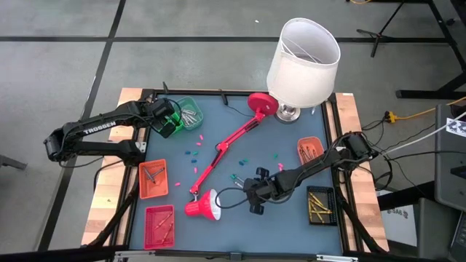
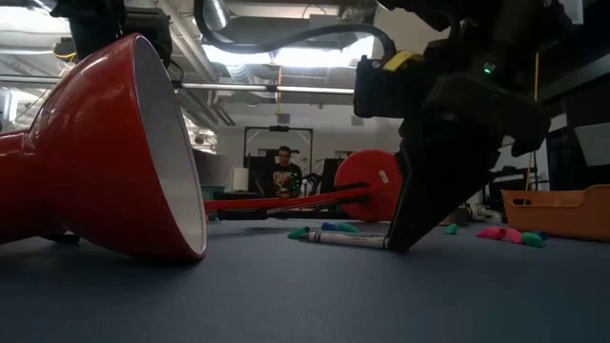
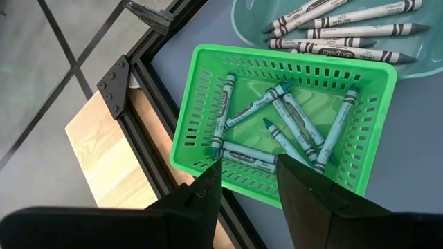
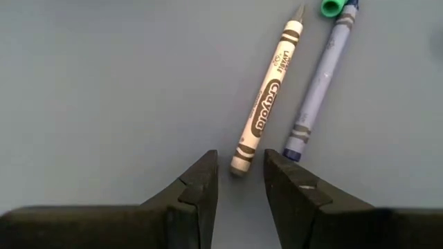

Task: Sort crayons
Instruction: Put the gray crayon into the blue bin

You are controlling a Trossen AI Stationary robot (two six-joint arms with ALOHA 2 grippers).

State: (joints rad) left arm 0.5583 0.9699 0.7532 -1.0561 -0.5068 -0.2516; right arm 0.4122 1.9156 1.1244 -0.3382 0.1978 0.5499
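Blue table (image 1: 218,218) was cluttered around a fallen red lamp (image 1: 218,156). Left gripper (image 3: 248,174) hung slightly parted over the green basket (image 3: 201,104) of teal crayons (image 3: 294,114). Right gripper (image 4: 239,174), narrowly parted, had a grey crayon's (image 4: 266,104) blunt end between its tips, unpinched.

— How is the table top (image 1: 218,218) finished?
— A matt, smooth blue-grey sheet is seen, edged by pale bare wood (image 3: 104,149) and a black metal frame (image 3: 149,66).

— And the crayons (image 4: 266,104)?
— Paper wrappers are worn, printed and matt.

— The containers?
— A green basket (image 3: 201,104) of glossy moulded plastic lattice is shown.

— The lamps?
— A glossy red shade (image 2: 105,152) is seen, and a white cloth-like shade (image 1: 302,62).
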